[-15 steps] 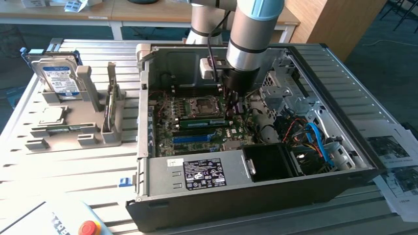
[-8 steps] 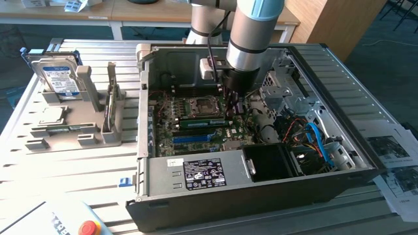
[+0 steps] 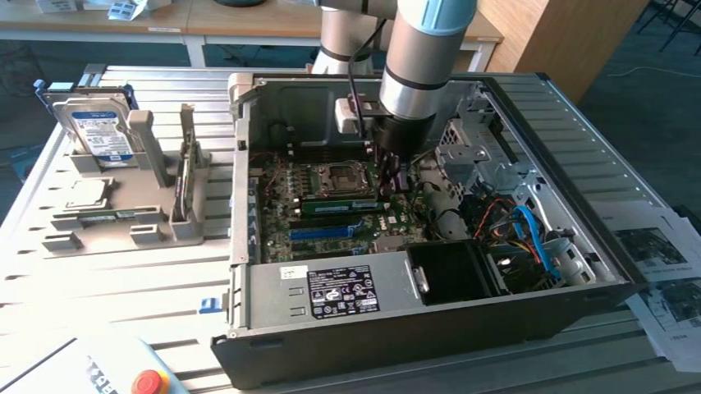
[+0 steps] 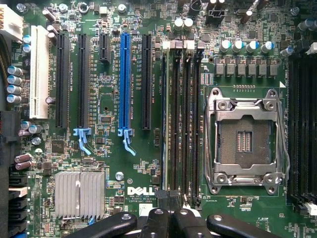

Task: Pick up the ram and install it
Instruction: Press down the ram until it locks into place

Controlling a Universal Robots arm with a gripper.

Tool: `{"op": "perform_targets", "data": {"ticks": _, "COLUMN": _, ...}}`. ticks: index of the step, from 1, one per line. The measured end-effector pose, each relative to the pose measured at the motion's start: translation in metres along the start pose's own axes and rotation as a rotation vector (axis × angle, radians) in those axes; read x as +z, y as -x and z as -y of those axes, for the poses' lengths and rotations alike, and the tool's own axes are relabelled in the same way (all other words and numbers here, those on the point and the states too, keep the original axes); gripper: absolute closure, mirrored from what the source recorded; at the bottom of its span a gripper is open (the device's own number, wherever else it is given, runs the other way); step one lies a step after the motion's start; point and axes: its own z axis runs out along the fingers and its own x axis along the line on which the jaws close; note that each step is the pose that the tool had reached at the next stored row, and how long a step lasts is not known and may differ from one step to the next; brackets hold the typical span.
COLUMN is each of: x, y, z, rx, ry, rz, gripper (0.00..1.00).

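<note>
While shut, tool (image 4: pixel 168 214) hovers over motherboard (image 4: pixel 148 168); ram (image 4: pixel 165 124) seated upright.

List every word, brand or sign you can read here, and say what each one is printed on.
"DELL": white lettering on the green motherboard, beside the finned silver heatsink.
Fine white print under it: too small to read.
Black label on the grey metal power supply: unreadable.
Blue-white label on the silver hard drive: unreadable.
Printed paper sheets: unreadable.

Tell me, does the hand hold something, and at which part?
It cannot be told. The shut hand is at one end of the ram, which stands on edge at the slots; the contact itself is hidden.
</note>
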Motion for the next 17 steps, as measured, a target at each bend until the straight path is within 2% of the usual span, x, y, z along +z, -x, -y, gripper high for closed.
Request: {"op": "perform_targets", "data": {"ticks": 17, "x": 0.0013, "y": 0.0000, "z": 0.0000, "rx": 0.000, "ry": 0.0001, "rz": 0.0000, "gripper": 0.90}}
